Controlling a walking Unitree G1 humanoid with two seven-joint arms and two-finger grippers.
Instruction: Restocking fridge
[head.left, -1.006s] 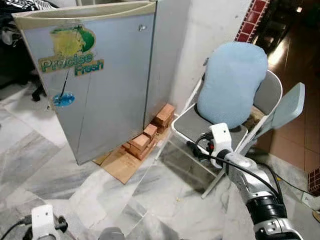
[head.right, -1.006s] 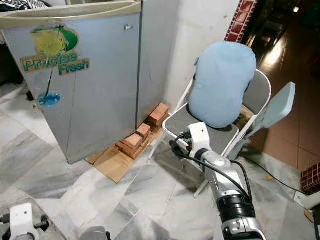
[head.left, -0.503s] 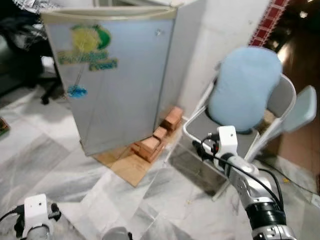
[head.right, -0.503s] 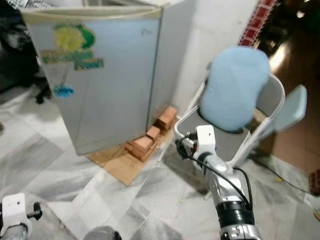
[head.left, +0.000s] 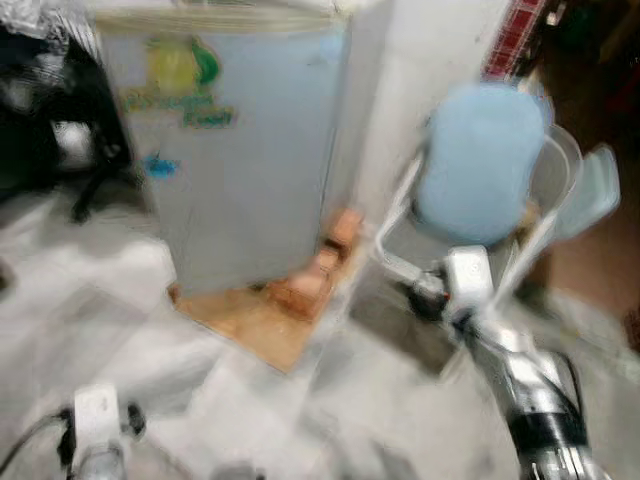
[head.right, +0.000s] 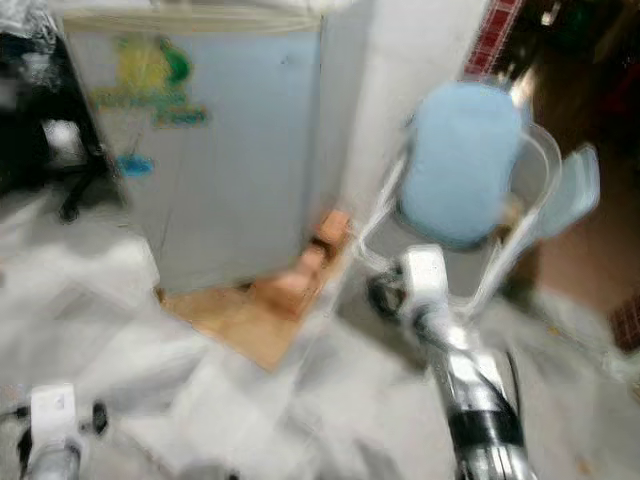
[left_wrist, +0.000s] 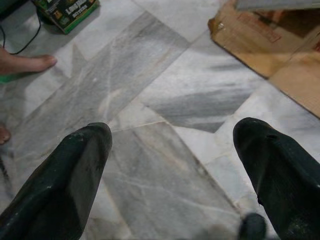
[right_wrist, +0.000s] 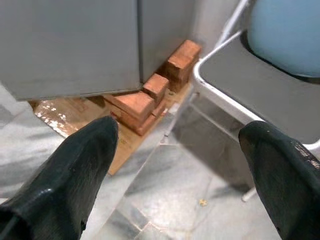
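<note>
A grey fridge (head.left: 250, 170) with a green and yellow sticker stands ahead with its door closed; the head views are blurred. My right gripper (right_wrist: 177, 135) is held out low in front of the folding chair, open, with nothing between its fingers (right_wrist: 75, 170). It looks at the fridge's lower corner (right_wrist: 100, 45) and the floor. My left arm (head.left: 95, 430) hangs low at the near left. Its left gripper (left_wrist: 172, 131) is open over bare marble floor (left_wrist: 150, 100).
Red bricks (right_wrist: 145, 97) and a cardboard sheet (head.left: 255, 320) lie at the fridge's right foot. A folding chair (right_wrist: 260, 95) with a pale blue cushion (head.left: 480, 160) stands right of them. A person's bare foot (left_wrist: 25, 64) and a green box (left_wrist: 67, 10) are on the floor near my left gripper.
The whole picture has shifted and blurred, so the camera is moving. The fridge now sits nearer the middle of the view. Both arms have moved.
</note>
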